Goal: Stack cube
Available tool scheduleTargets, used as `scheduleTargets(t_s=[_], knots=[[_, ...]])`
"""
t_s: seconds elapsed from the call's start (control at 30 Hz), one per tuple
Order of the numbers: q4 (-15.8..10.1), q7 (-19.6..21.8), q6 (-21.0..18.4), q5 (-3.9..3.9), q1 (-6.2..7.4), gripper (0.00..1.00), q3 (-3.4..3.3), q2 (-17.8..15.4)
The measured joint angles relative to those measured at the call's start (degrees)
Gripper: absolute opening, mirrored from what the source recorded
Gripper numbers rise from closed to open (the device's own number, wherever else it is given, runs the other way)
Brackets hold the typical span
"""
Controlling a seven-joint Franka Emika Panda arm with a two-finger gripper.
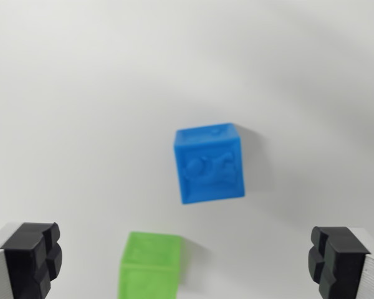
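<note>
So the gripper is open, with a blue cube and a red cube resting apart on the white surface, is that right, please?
Not quite: the second cube is green, not red. The wrist view shows the green cube resting apart from the blue cube on the white surface, nearer the camera. The gripper is open, as you said, with nothing between its fingers.

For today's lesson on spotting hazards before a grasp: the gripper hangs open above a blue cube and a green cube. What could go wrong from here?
1. The green cube sits off-centre between the fingertips, nearer the left one, so closing after a straight descent may nudge it.
2. The blue cube lies close by; a descending finger could knock it.
3. The blurred view may hamper alignment of the gripper.
</note>
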Motion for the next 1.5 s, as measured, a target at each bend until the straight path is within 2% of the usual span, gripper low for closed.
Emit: scheduleTargets(t_s=[0.37, 0.43, 1.1, 1.5], knots=[[-2.4, -12.4, 4.5, 1.02, -3.45, 1.00, -0.06, 2.2], [-2.6, -13.4, 5.3, 1.10, -3.90, 1.00, -0.07, 2.8], [-2.4, -14.3, 15.8, 1.97, -4.11, 1.00, 0.43, 13.6], [-1.4, -14.5, 19.9, 2.26, -4.33, 1.00, 0.77, 18.7]])
